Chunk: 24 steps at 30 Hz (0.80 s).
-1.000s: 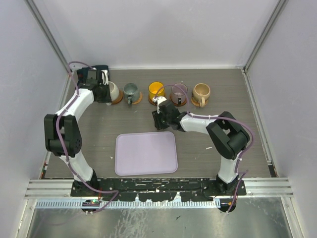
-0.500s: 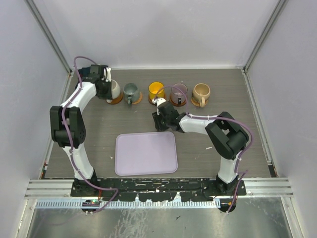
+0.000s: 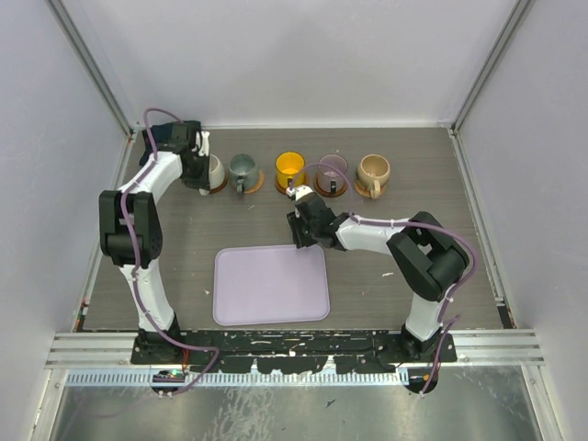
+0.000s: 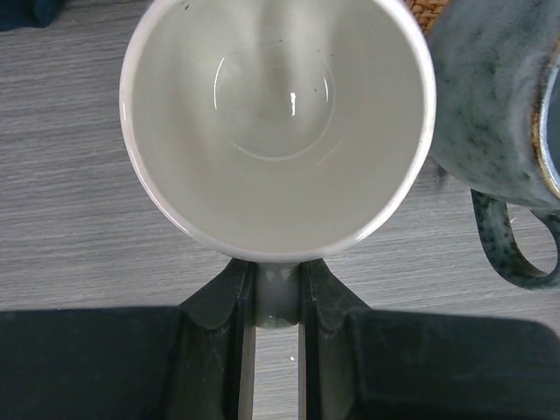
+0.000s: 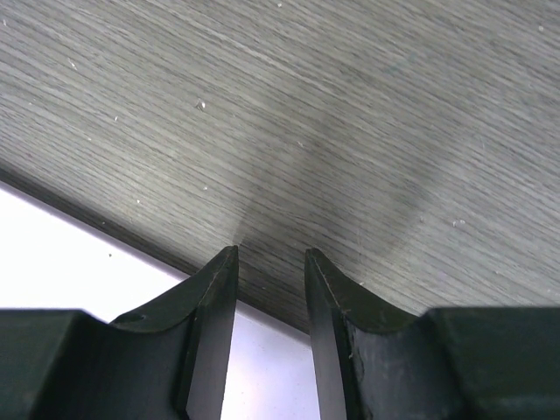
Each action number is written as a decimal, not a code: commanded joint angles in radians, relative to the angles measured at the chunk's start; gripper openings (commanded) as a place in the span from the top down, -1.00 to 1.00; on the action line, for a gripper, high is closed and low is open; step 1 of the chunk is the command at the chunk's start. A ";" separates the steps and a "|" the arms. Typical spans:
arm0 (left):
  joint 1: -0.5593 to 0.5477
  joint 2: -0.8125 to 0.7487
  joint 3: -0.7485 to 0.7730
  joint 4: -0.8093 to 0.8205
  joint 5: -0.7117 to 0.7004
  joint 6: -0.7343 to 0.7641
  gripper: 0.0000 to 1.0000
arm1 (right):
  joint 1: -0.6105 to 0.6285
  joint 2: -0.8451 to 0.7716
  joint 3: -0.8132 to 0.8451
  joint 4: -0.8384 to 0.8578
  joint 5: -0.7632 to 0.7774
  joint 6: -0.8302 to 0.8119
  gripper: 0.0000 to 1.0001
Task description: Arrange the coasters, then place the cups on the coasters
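Handle of cream-white cup (image 4: 278, 122) within left gripper (image 4: 278, 282), grey-green cup (image 4: 499, 96) alongside.

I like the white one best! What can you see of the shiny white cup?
The cream-white glazed cup is round, smooth and empty, with faint specks inside. It stands upright over a brown round coaster at the row's left end. The left gripper is shut on its small handle. A speckled grey-green mug sits close beside it.
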 commanded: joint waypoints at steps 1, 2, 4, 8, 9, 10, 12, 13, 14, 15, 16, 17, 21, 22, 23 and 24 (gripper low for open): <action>0.009 -0.007 0.093 0.067 -0.007 0.007 1.00 | 0.005 -0.049 -0.023 -0.038 0.025 0.021 0.16; 0.009 -0.003 0.100 0.067 -0.008 0.008 1.00 | 0.006 -0.053 -0.025 -0.039 0.028 0.022 0.16; 0.009 0.003 0.109 0.067 -0.010 0.009 1.00 | 0.005 -0.058 -0.029 -0.041 0.037 0.022 0.16; 0.010 0.008 0.111 0.079 -0.019 0.006 1.00 | 0.006 -0.058 -0.032 -0.041 0.044 0.025 0.16; 0.011 0.009 0.112 0.077 -0.018 0.006 1.00 | 0.006 -0.057 -0.032 -0.041 0.043 0.025 0.16; 0.012 0.011 0.114 0.077 -0.018 0.004 1.00 | 0.005 -0.055 -0.031 -0.041 0.044 0.027 0.16; 0.012 0.012 0.116 0.076 -0.018 0.003 1.00 | 0.005 -0.052 -0.034 -0.040 0.044 0.029 0.17; 0.012 0.013 0.115 0.075 -0.018 0.001 1.00 | 0.006 -0.052 -0.034 -0.039 0.043 0.029 0.17; 0.012 0.013 0.116 0.075 -0.017 0.000 1.00 | 0.006 -0.050 -0.034 -0.038 0.042 0.030 0.17; 0.012 0.012 0.113 0.075 -0.015 -0.003 1.00 | 0.006 -0.049 -0.034 -0.037 0.042 0.030 0.17; 0.012 0.012 0.112 0.076 -0.016 -0.005 1.00 | 0.005 -0.048 -0.034 -0.037 0.042 0.031 0.17; 0.011 0.011 0.110 0.079 -0.016 -0.006 1.00 | 0.006 -0.047 -0.033 -0.034 0.041 0.032 0.17; 0.012 0.011 0.094 0.102 -0.015 -0.021 1.00 | 0.006 -0.045 -0.036 -0.031 0.038 0.033 0.17; 0.012 0.008 0.086 0.112 -0.014 -0.024 1.00 | 0.006 -0.044 -0.037 -0.030 0.038 0.033 0.17; 0.012 0.005 0.078 0.130 -0.015 -0.028 1.00 | 0.006 -0.044 -0.038 -0.030 0.038 0.033 0.17; 0.012 0.002 0.070 0.141 -0.015 -0.032 1.00 | 0.006 -0.043 -0.041 -0.028 0.037 0.035 0.17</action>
